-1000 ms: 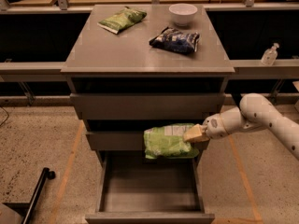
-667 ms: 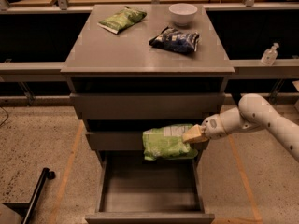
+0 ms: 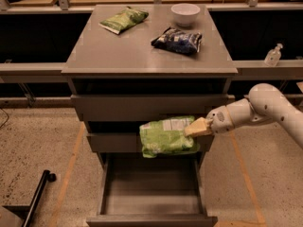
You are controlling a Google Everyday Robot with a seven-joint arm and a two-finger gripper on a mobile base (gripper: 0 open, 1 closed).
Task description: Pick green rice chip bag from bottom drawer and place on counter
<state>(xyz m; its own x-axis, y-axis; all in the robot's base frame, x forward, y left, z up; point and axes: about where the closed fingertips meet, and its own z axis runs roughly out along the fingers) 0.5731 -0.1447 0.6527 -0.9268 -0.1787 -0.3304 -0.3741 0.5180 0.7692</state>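
Note:
The green rice chip bag (image 3: 165,136), puffy and light green with a whitish patch on top, hangs in the air in front of the middle drawer, above the open bottom drawer (image 3: 151,193). My gripper (image 3: 198,127) reaches in from the right and is shut on the bag's right end. The bottom drawer is pulled out and its inside looks bare. The counter (image 3: 137,51) is the grey top of the cabinet, well above the bag.
On the counter lie a flatter dark green bag (image 3: 123,20), a dark blue-and-white bag (image 3: 177,40) and a white bowl (image 3: 185,13). A clear bottle (image 3: 273,56) stands on the right side rail. A dark object (image 3: 33,202) lies on the floor at left.
The bag and my gripper have barely shifted, a touch to the left and up; the bag stays held above the open drawer.

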